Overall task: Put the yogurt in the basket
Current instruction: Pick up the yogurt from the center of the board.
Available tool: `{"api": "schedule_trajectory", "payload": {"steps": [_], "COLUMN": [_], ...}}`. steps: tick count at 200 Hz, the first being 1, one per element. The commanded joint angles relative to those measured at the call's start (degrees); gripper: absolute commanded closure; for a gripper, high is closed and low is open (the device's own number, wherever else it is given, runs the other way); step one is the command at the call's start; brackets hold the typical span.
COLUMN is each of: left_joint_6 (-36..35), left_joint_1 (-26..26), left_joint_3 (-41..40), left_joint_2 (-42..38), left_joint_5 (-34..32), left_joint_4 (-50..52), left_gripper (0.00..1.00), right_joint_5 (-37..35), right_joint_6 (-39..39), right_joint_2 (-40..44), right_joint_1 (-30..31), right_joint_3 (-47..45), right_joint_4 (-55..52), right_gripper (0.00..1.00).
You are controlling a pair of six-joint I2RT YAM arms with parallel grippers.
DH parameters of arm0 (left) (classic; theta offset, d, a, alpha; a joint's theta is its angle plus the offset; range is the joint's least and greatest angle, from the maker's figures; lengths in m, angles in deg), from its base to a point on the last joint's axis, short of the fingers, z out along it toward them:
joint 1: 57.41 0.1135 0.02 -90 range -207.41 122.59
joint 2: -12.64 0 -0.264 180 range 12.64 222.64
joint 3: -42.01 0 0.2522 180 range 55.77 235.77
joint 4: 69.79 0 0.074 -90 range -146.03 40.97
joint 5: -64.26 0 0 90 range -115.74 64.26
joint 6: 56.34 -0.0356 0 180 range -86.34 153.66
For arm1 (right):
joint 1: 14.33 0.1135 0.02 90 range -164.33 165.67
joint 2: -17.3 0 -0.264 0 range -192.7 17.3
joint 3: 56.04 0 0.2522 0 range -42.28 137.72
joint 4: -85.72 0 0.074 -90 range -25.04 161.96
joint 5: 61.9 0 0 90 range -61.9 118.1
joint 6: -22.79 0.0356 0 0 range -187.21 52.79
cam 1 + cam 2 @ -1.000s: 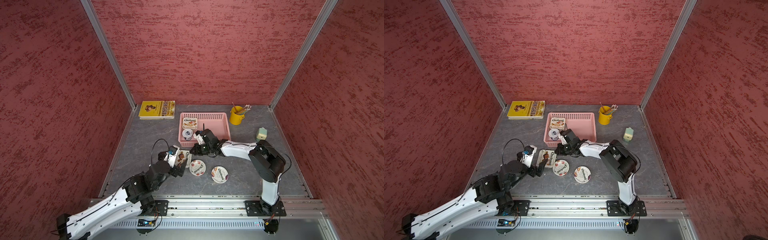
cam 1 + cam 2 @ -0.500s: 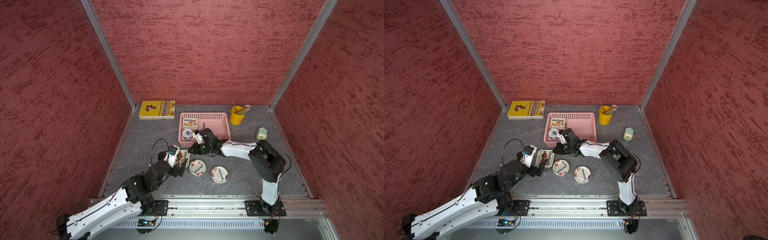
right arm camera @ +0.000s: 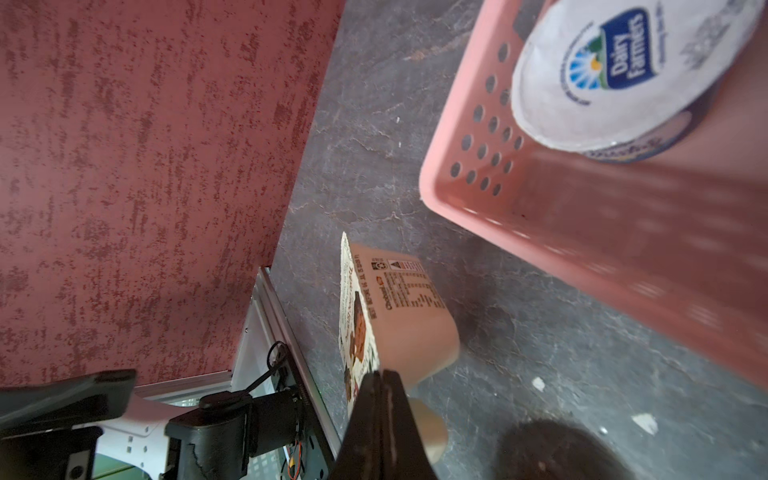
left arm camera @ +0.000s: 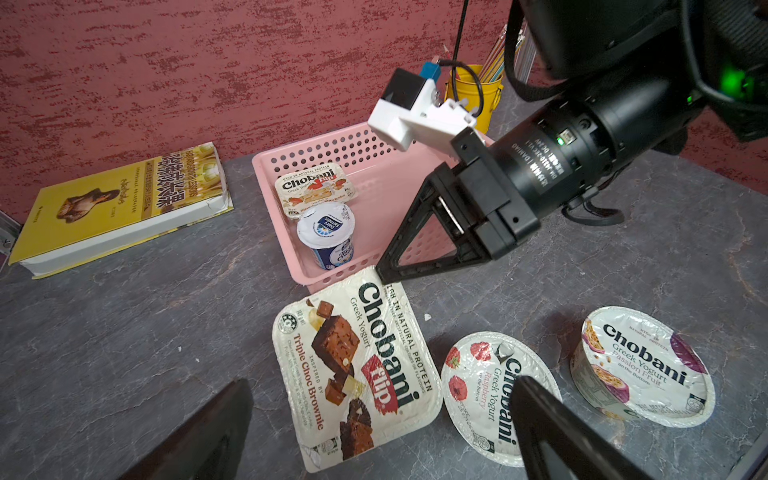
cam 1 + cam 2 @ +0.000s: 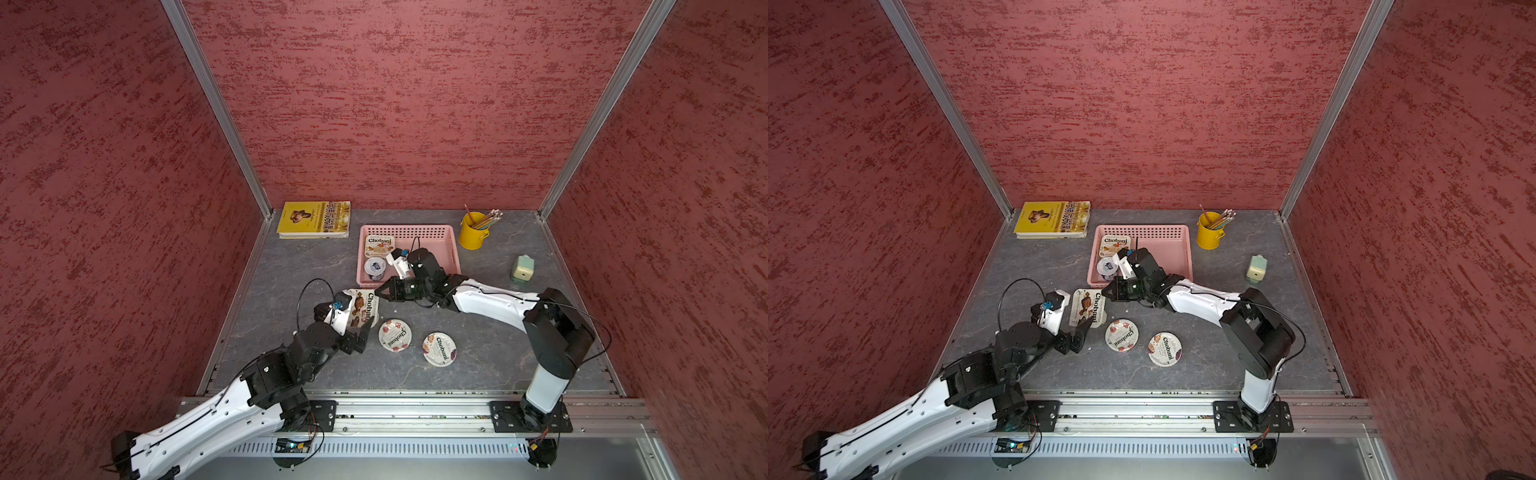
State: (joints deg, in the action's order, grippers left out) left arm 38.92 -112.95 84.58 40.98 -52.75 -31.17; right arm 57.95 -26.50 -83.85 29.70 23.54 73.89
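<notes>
A rectangular Chobani brownie yogurt [image 5: 366, 306] [image 4: 357, 365] hangs from my right gripper, off the table just in front of the pink basket [image 5: 440, 253] [image 4: 332, 145]. My right gripper [image 5: 377, 293] [image 3: 381, 376] is shut, and its tip holds that cup's far corner. My left gripper [image 5: 349, 322] [image 4: 382, 381] is open, one finger on each side of the cup's near end. Two round Chobani yogurts, raspberry [image 5: 395, 335] and passion fruit [image 5: 439, 349], sit to the right. Inside the basket are a rectangular Chobani cup [image 5: 379, 246] and a small blue-white cup [image 5: 375, 266] [image 3: 631, 70].
A yellow book [image 5: 313, 219] lies at the back left. A yellow bucket of pencils [image 5: 473, 230] stands right of the basket, and a small green object [image 5: 523, 269] sits near the right wall. Red walls close in three sides.
My shut right gripper has risen, lifting the brownie cup by its corner. The left arm has stayed where it was.
</notes>
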Motion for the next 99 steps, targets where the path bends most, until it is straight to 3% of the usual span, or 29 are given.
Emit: {"api": "schedule_trajectory", "payload": {"steps": [1,99], "left_joint_6": [-0.9,-2.6], "left_joint_1": [0.3,-0.4], "left_joint_3": [0.0,-1.1], "left_joint_2": [-0.7,-2.3], "left_joint_5": [0.5,4.2], "left_joint_4": [-0.8,-3.0], "left_gripper": [0.0,0.0], "right_joint_5": [0.8,-0.9], "right_joint_6": [0.7,-0.1], "right_joint_2": [2.2,5.9], "right_joint_1": [-0.2,-10.3], "right_joint_3": [-0.8,4.0], "right_joint_4": [0.0,-4.9], "right_gripper": [1.0,1.0]}}
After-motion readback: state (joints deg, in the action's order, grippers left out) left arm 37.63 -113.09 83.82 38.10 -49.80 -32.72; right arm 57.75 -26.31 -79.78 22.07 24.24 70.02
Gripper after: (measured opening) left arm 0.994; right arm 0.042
